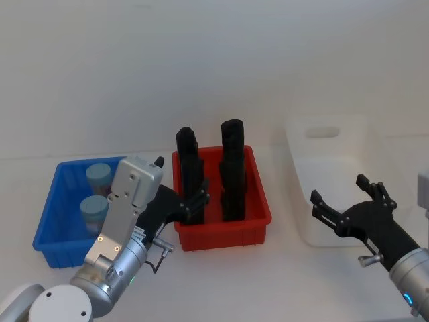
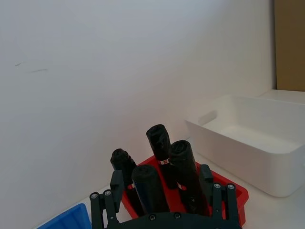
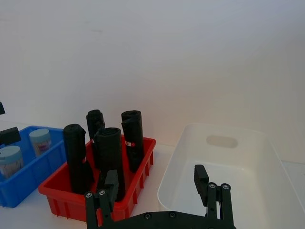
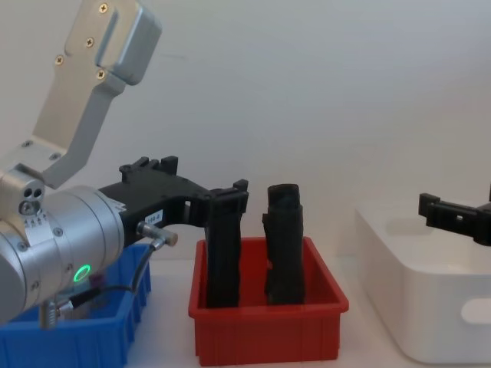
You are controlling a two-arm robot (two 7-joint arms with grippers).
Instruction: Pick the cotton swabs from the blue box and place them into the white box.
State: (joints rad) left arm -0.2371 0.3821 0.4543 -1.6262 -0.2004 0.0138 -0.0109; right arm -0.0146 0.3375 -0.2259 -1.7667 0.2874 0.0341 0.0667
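White tabletop against a plain white wall, w/ three containers in a row across it.

On the robot's left sits the blue box, a shallow ribbed bin. Two cotton swabs tubs stand upright inside it, one behind the other, in its right half. The nearer tub and the farther tub both have pale blue lids, and the nearer one's clear wall shows through.

In the ctr is a red bin, just beside the blue box, holding four tall black rolls on end, two in front and two behind.

On the right, a little apart from the red bin, is the white box: glossy, bigger than the other two, w/ a handle slot in its far wall.

The left gripper hangs above the table btwn the blue box and the red bin, by the red bin's front left corner, pointing toward the black rolls. Its fingers are spread wide w/ no tub btwn them.

The right gripper hovers over the near end of the white box, above its rim, not touching it. Its fingers are also spread wide, w/ air btwn them.
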